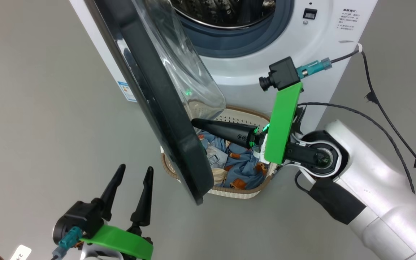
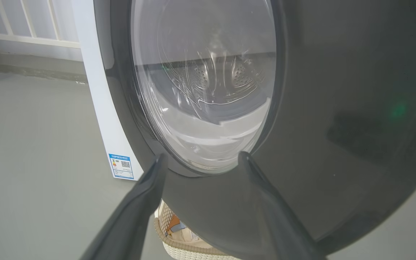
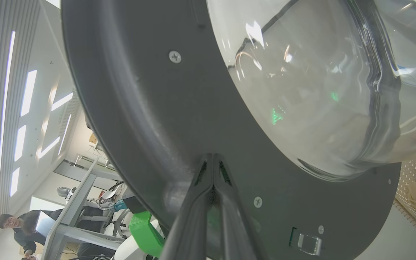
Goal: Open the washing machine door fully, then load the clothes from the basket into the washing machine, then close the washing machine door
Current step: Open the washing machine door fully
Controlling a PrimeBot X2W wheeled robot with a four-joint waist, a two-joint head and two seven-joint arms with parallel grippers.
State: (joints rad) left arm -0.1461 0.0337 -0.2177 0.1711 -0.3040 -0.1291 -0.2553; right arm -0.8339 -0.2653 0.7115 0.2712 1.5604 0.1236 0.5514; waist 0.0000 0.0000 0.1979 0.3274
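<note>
The washing machine door [image 1: 164, 115] stands partly swung out, overhanging the left part of the basket [image 1: 240, 116]. The basket sits on the floor just before the washing machine [image 1: 251, 68], with the clothes [image 1: 244, 166] inside. The right tool [image 1: 193, 122], fingers pressed together, touches the door's inner ring. The left tool [image 1: 135, 168], spread, hovers outside the door, apart from it.

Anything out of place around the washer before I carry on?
Nothing looks spilled or damaged. The washing machine door stands only part open, its lower edge overhanging the left end of the basket, which holds the clothes. The right gripper, shut, has its tips against the door's inner face.
</note>
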